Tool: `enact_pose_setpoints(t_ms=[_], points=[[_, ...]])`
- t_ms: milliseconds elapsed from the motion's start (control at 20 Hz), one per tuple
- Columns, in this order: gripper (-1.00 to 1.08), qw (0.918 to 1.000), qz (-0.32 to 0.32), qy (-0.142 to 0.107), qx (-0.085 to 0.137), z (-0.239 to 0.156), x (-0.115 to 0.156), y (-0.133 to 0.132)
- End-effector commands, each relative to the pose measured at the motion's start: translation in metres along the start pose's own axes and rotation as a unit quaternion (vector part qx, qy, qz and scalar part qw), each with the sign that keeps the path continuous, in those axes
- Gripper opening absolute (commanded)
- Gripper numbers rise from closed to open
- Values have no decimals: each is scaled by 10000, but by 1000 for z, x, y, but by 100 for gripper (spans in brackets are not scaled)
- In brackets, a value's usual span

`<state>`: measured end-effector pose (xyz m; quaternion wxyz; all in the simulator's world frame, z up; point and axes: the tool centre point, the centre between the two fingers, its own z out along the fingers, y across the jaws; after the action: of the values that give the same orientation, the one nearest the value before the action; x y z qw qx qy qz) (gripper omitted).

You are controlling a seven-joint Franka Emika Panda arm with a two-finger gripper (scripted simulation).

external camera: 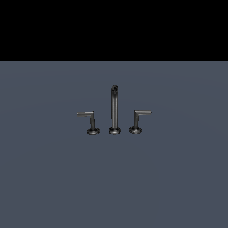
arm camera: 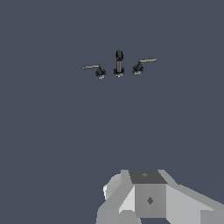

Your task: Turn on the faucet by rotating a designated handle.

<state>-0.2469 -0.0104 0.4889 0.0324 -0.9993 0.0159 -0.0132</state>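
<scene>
The faucet (external camera: 115, 109) is a small dark grey three-piece set standing on a flat grey-blue floor, with a tall upright spout post in the middle. The handle (external camera: 90, 118) is the L-shaped lever at the exterior view's left, its thin arm pointing leftward. The faucet (arm camera: 119, 64) and the handle (arm camera: 96, 69) also show in the wrist view, far from the camera. Only the grey body of my gripper (arm camera: 148, 197) shows there, well apart from the faucet. Its fingers are hidden, and the arm does not show in the exterior view.
A mirrored lever (external camera: 138, 119) stands at the exterior view's right of the spout, its arm pointing rightward; it also shows in the wrist view (arm camera: 142, 64). The grey-blue floor (external camera: 53, 178) stretches around the set, with black background behind.
</scene>
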Motion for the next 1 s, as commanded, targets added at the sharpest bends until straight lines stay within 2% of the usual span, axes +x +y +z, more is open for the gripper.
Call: enact_pose_setpoints(t_ms=[0,500,950], points=[[-100,10000,0,0,0,0,0,0],[-100,9997,261,4,-12,14,4,-11],[-100,9955,945,16,-42,51,17,-38]])
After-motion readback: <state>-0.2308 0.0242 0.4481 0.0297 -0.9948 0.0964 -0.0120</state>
